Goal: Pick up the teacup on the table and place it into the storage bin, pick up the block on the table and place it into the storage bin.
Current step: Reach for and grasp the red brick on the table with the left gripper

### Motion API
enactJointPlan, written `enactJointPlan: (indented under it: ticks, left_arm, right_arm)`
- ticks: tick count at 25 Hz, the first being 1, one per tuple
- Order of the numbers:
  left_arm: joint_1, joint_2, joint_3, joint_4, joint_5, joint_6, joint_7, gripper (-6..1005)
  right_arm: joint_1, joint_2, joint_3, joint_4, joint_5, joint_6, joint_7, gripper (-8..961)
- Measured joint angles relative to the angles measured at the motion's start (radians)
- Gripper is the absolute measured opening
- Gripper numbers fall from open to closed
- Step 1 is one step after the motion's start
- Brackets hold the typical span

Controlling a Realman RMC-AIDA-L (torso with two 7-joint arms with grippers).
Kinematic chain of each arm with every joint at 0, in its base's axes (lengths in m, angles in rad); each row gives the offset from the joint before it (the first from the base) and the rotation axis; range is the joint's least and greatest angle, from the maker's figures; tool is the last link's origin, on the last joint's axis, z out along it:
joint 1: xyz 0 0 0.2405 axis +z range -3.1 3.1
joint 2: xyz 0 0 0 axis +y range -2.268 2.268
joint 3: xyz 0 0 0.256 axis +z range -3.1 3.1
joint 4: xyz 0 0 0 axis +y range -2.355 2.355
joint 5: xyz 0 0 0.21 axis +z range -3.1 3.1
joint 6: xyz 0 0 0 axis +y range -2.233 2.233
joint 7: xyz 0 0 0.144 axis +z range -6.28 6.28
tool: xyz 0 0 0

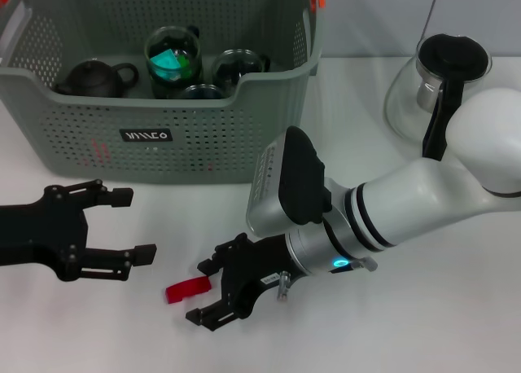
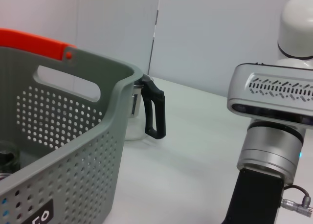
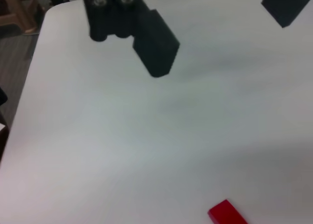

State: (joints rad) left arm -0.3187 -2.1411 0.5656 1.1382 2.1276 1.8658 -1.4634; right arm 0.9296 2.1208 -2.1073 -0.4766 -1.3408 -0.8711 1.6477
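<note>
Right claw (image 1: 202, 291) spread near red block (image 1: 187, 290) — lying flat, long axis left-right; left claw (image 1: 126, 225) released.

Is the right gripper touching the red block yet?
Apart. In the right wrist view bare table separates the red block from the right gripper fingers; its jaws are open.
</note>
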Motion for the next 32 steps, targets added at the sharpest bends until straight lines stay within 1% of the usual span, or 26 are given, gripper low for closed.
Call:
enactJointPlan:
  ticks: [9,17,20,22,25,26,28,29,32]
  left_arm:
    - [-0.004,-0.002,0.003,0.000,0.004,-0.002,0.000,945]
    - [-0.007,-0.005,0.009,0.000,0.021,-0.009,0.000,945]
    - [-0.008,-0.006,0.010,0.000,0.022,-0.005,0.000,945]
    - [-0.009,-0.005,0.020,0.004,0.026,0.001,0.000,945]
    - [-0.016,0.001,0.032,0.013,0.047,0.004,-0.009,945]
    - [-0.021,0.005,0.033,0.019,0.059,0.005,-0.018,945]
    - [-0.029,0.010,0.033,0.030,0.071,0.008,-0.032,945]
    - [-0.033,0.013,0.035,0.035,0.075,0.011,-0.037,945]
    - [-0.043,0.015,0.045,0.038,0.087,0.011,-0.038,945]
  right_arm:
    - [0.000,0.004,-0.012,-0.016,-0.005,0.075,-0.015,793]
    - [-0.003,0.004,-0.022,-0.023,-0.005,0.078,-0.033,773]
    - [-0.014,0.002,-0.023,-0.034,-0.004,0.079,-0.036,765]
    - [-0.036,-0.005,-0.015,-0.060,-0.002,0.078,-0.039,717]
    - [-0.074,-0.020,0.024,-0.095,-0.007,0.059,-0.060,645]
    - [-0.098,-0.029,0.077,-0.106,-0.015,0.026,-0.077,621]
    - [-0.126,-0.038,0.149,-0.112,-0.027,-0.029,-0.102,627]
    - [-0.126,-0.038,0.149,-0.112,-0.027,-0.029,-0.102,631]
    - [-0.173,-0.049,0.276,-0.115,-0.046,-0.116,-0.138,650]
